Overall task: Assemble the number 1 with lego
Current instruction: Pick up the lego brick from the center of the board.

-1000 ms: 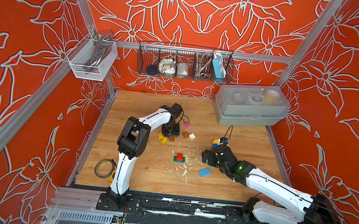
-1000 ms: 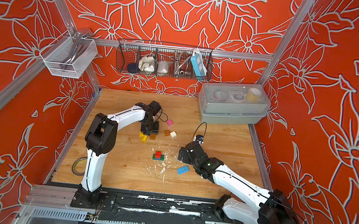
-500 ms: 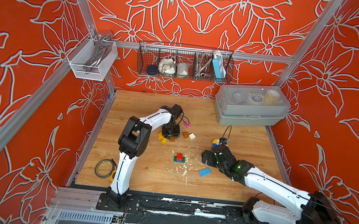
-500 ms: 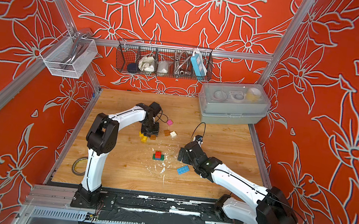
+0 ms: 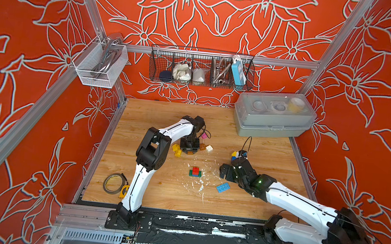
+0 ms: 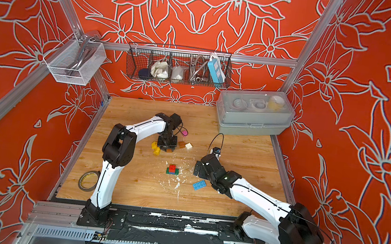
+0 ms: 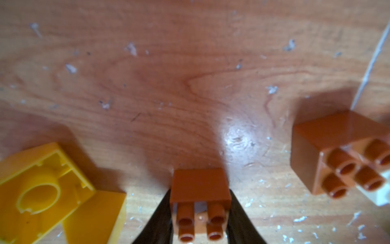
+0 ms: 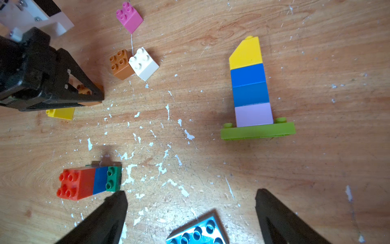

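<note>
One brick in hand. Left gripper (image 7: 199, 196): jaws drawn in against both flanks of a small brown studded plastic brick (image 7: 199, 183), fingers (image 7: 160, 211) touching either side — a grip, by the look of it. The brick's studs face the wrist camera. It sits low over the wooden table (image 7: 190, 84), and whether it is clear of the wood I cannot tell. Just beside it lie two yellow plastic bricks (image 7: 42, 194), one with its hollow underside showing, and a second brown studded brick (image 7: 337, 156) that touches a white studded brick (image 8: 143, 63).

Right gripper (image 8: 191, 193): jaws spread wide, nothing held, poised over a light-blue flat studded plate (image 8: 198, 232) that lies on the table between them.

Builds on the table:
- A column (image 8: 250, 84) of lilac, blue, blue and yellow sloped bricks on a lime-green flat plate, apparently upright, near the right arm.
- A short stack (image 8: 80, 183) of red brick on blue on a green plate, mid-table, apart from both grippers.

Judgement: the step in hand is the pick of a loose brick for one of these builds — which one is unclear. The next move calls for a straight lift clear of the yellow neighbours and a carry to the chosen build. Then the studs are squared to its top and the brick pressed firmly down. Unbraced, the short stack may slide.
</note>
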`<state>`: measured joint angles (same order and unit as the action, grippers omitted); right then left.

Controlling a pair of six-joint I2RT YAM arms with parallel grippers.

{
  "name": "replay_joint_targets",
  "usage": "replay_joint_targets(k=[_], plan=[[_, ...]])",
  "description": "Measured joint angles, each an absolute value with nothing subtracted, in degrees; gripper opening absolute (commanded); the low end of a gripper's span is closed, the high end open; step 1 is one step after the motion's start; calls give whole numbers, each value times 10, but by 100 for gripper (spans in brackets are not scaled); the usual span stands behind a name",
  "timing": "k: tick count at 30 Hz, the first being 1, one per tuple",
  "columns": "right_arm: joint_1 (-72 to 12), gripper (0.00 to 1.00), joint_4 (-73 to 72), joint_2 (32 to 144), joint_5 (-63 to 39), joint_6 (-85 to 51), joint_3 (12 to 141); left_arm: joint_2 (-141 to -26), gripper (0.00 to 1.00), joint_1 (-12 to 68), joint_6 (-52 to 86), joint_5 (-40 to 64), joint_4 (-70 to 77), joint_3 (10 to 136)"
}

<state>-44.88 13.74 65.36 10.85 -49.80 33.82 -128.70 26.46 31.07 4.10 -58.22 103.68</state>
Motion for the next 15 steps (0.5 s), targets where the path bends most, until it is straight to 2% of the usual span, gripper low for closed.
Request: replay_joint_targets(k=[4,7,11,15], plan=[[-449,100,137,655,109,-498,338,-1287,32,263,311,39,-586,1038],[-449,100,138,657,109,-498,338,-1287,31,263,311,37,-587,1038],[-449,100,137,658,109,-498,339,-1287,41,263,312,37,-587,1038],[-449,100,138,660,109,-498,339,-1287,44,264,313,32,-587,1038]])
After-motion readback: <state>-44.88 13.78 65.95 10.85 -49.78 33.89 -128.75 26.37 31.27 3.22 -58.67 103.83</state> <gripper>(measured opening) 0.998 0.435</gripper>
